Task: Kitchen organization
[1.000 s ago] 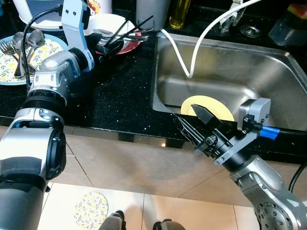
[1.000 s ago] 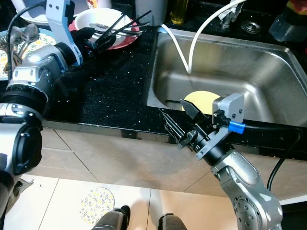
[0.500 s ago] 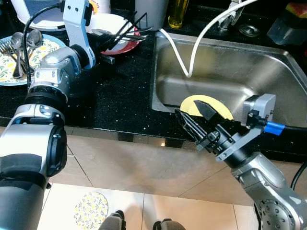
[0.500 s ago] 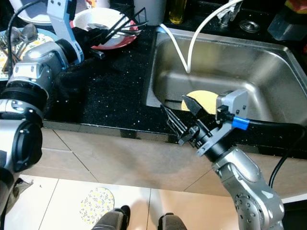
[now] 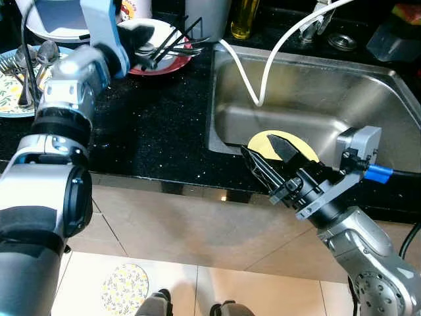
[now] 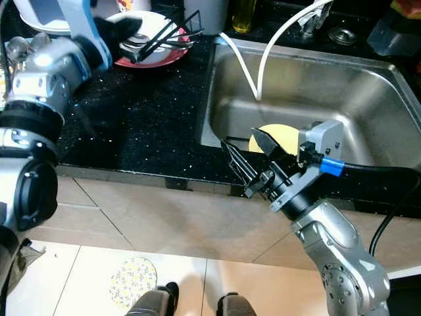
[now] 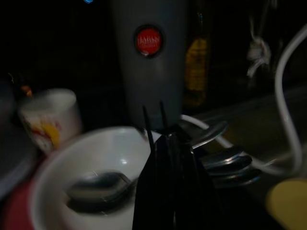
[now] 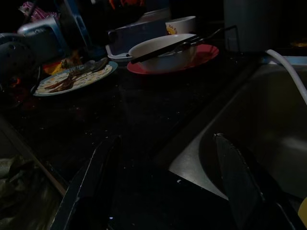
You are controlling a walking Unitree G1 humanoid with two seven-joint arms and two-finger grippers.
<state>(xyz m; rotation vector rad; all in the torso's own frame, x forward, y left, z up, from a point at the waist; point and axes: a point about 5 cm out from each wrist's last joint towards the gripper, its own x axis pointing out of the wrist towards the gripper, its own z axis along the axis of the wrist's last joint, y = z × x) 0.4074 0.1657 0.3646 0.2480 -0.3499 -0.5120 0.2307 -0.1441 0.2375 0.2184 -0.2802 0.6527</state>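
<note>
Left tool, fingers pressed together, hovers over the steel spoons in the white bowl on a red plate; one could slip and clatter onto the black desk. Right tool, fingers spread and empty, points toward the yellow plate in the steel sink.

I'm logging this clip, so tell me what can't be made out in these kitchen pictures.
- Left claw: whether it grips the cutlery in the white bowl on the red plate; fingers overlap the spoons, left wrist view dark.
- Yellow plate in the sink: partly hidden by the open right claw.
- Patterned plate: cut off by the left eye view's edge.
</note>
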